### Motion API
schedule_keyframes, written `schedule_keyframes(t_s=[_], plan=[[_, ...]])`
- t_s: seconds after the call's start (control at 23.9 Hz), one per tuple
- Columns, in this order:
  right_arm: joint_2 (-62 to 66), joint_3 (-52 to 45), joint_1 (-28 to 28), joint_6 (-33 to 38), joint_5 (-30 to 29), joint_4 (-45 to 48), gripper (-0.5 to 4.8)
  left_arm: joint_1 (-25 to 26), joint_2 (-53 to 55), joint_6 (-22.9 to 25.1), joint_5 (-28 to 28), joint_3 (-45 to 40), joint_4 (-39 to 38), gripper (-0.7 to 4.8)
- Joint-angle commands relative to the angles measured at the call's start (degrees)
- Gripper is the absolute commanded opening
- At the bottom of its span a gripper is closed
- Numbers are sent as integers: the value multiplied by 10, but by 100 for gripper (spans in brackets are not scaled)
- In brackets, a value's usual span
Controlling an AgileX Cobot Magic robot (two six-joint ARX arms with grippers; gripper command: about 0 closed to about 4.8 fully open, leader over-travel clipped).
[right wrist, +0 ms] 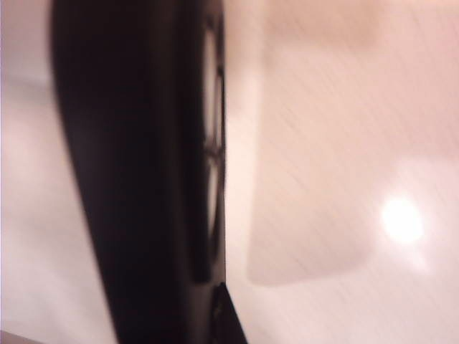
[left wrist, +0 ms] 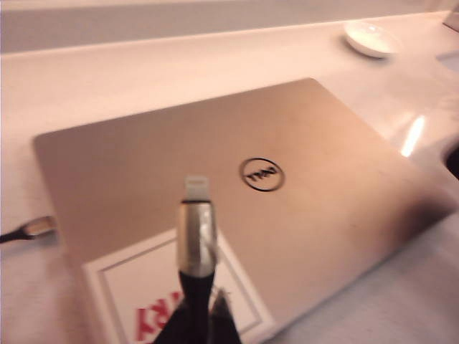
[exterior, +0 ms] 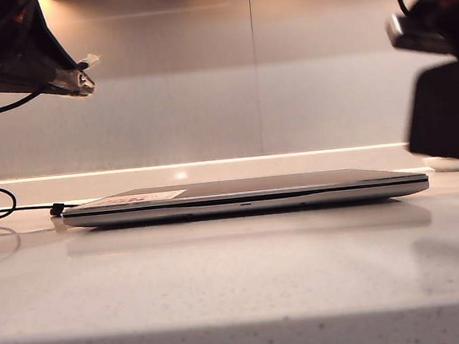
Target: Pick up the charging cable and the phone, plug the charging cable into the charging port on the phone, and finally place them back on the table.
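- I have the left tool [exterior: 73, 79] raised at about ten o'clock in the exterior view, well above the table [exterior: 239, 276], and its fingers are pressed together on the charging cable [left wrist: 195, 244].
- In the left wrist view the silvery plug juts out past the fingertips, pointing over the lid of the closed laptop [left wrist: 287, 215], which lies flat on the table below.
- The cable's cord trails down from the tool, and a loop of it lies on the table at nine o'clock in the exterior view, just beside the laptop's end.
- The right tool [exterior: 439, 81] hangs at about two o'clock, near the laptop's other end. In its wrist view a black slab fills the frame edge-on; I take that to be the phone [right wrist: 136, 179], pinched between the fingers and lifted off the table, though the blur keeps me from seeing the fingertips themselves.
- So I judge both pick-ups done and the plugging step in hand.
- Next I need to bring the two tools together over the laptop, turn the phone so its port faces the plug, and line the plug up squarely before pushing in.
- A small white dish [left wrist: 369, 37] sits at one o'clock in the left wrist view, well clear of the work.
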Motion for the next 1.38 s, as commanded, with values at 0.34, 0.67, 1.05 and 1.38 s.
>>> schedule_keyframes(t_s=[0.34,0.67,1.05,1.38], plan=[[-19,-2,1,46,-197,288,-6,-123,26,-102,2,-17,2,-6],[-19,-100,1,200,-331,586,-6,-202,99,-207,3,-19,48,-6],[-19,-239,1,426,-368,840,-6,-247,168,-354,3,-19,171,-6],[-19,-247,1,447,-386,841,-6,-247,168,-365,2,-19,196,-6]])
